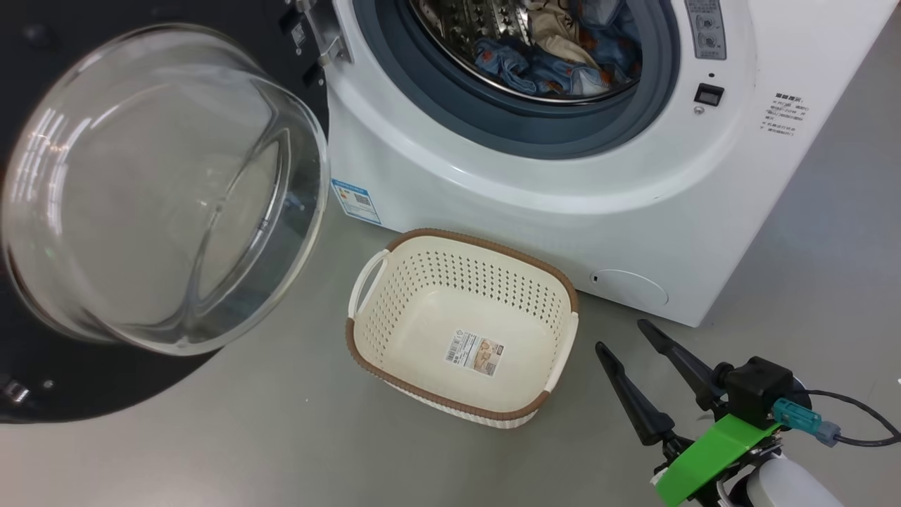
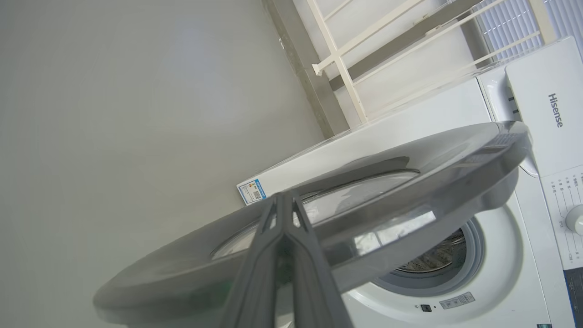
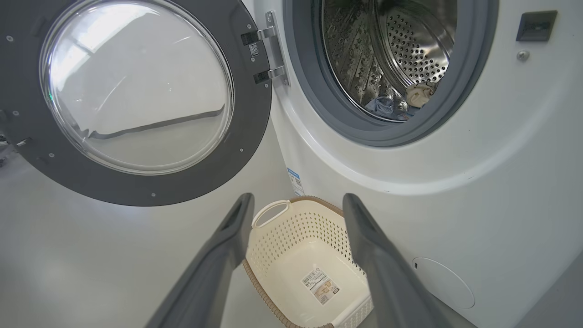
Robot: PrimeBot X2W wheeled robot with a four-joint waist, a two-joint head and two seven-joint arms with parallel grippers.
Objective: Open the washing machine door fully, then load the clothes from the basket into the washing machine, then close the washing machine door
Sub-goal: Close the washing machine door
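My left gripper [image 2: 283, 202], fingers pressed shut, points at the open washing machine door [image 2: 432, 173], "Hisense" [image 2: 555, 110] printed beyond. The basket [image 1: 422, 282], barcode label [image 1: 475, 354] inside, sits ahead of my right gripper [image 1: 620, 334], fingers spread; the clothes [image 1: 556, 63] lie in the washing machine [image 1: 493, 176] beyond

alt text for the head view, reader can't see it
An open white washing machine holds blue clothes in its drum, its black glass-windowed door swung wide at left. An empty cream basket sits on the floor before it, with the right gripper open at lower right.
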